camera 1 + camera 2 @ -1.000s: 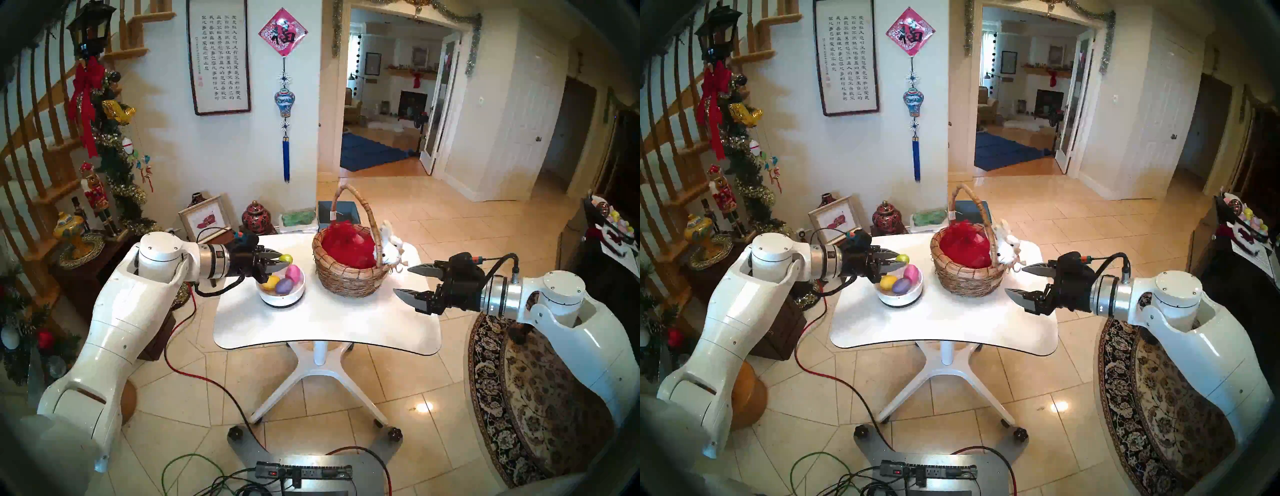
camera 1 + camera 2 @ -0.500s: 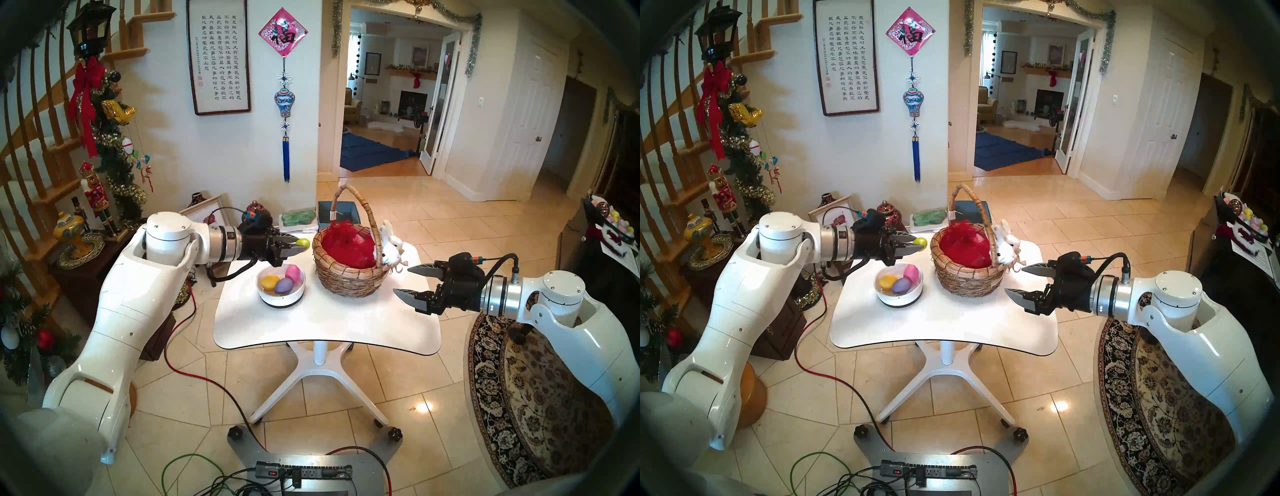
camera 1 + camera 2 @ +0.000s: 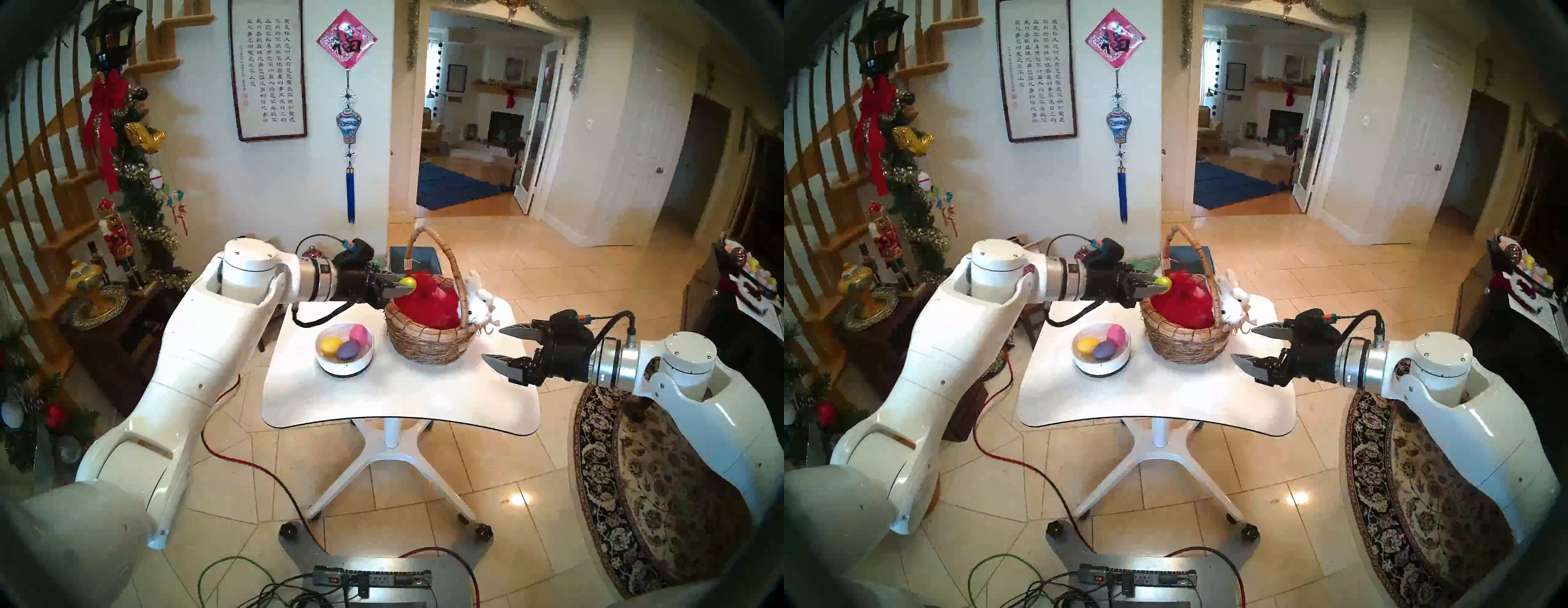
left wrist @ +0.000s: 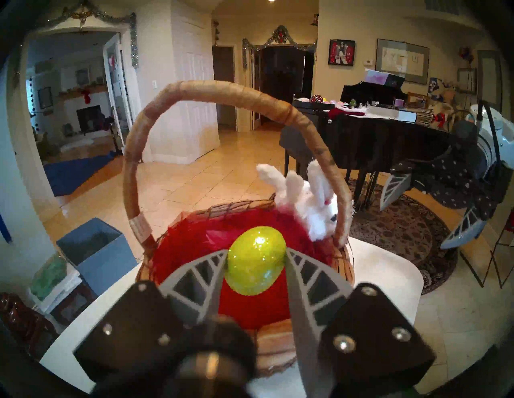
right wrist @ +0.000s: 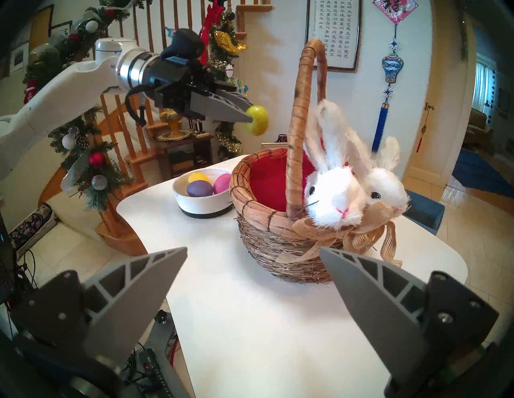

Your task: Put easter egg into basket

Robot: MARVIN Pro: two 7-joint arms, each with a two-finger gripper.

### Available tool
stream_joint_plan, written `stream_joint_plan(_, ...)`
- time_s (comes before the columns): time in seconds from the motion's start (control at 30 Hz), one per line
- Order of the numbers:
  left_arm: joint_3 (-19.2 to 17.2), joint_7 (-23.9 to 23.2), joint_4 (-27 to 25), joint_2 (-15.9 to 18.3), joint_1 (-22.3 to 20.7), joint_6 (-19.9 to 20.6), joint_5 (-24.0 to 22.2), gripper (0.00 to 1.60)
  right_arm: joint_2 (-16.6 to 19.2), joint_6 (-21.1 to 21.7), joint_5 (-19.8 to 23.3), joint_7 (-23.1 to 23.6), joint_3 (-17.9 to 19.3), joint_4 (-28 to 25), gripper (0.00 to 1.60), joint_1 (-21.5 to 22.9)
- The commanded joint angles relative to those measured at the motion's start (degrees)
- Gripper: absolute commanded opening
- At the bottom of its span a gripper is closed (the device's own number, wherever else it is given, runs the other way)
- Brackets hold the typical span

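Fingers (image 4: 299, 266) of the left gripper (image 4: 256, 261) are clenched on the yellow-green egg (image 4: 255, 260), pinching it only at their tips, with the egg held in the air just above the near rim of the basket (image 5: 267, 241) and over the edge of its red mesh lining (image 4: 194, 244). Because the grip is shallow on a smooth, rounded shell, the egg could judgeably squirt out before it is well over the opening, fall outside the basket rim and roll across the counter (image 3: 399, 395). Released too near that rim, it might bounce off the wicker. The arched handle (image 4: 222, 91) and the plush bunny (image 5: 339, 194) stand beyond the egg on the basket's far side; an overshoot could knock them and tip the basket. Beside the basket, the white bowl (image 3: 344, 363) holds three more eggs. The right gripper (image 3: 494, 344), on the basket's bunny side, is spread wide and holds nothing.
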Motion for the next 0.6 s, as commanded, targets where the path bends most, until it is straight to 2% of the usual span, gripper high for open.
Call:
stream_joint_plan(0.0,1.93,0.30,3.90,-4.46,-5.78,-0.23,0.21,0.64,0.11,-0.09,0.08,-0.06,0.44,-0.03,1.60,0.15)
stream_joint_plan(0.2,3.25,1.53,8.44,-6.79,-7.88,-0.58,0.33,0.61,0.11,-0.09,0.08,-0.06,0.45,-0.03,1.60,0.14)
stream_joint_plan(0.47,4.50,1.81,12.94,-7.39,-9.12,-2.76,0.56,0.68,0.12,-0.10,0.10,-0.07,0.49,-0.05,1.60,0.10)
stream_joint_plan(0.53,4.63,1.89,14.05,-7.48,-9.41,-3.19,0.54,0.75,0.12,-0.10,0.10,-0.07,0.50,-0.05,1.60,0.09)
stream_joint_plan(0.57,4.69,1.80,14.42,-7.37,-9.50,-3.44,0.53,1.02,0.12,-0.10,0.10,-0.07,0.50,-0.06,1.60,0.09)
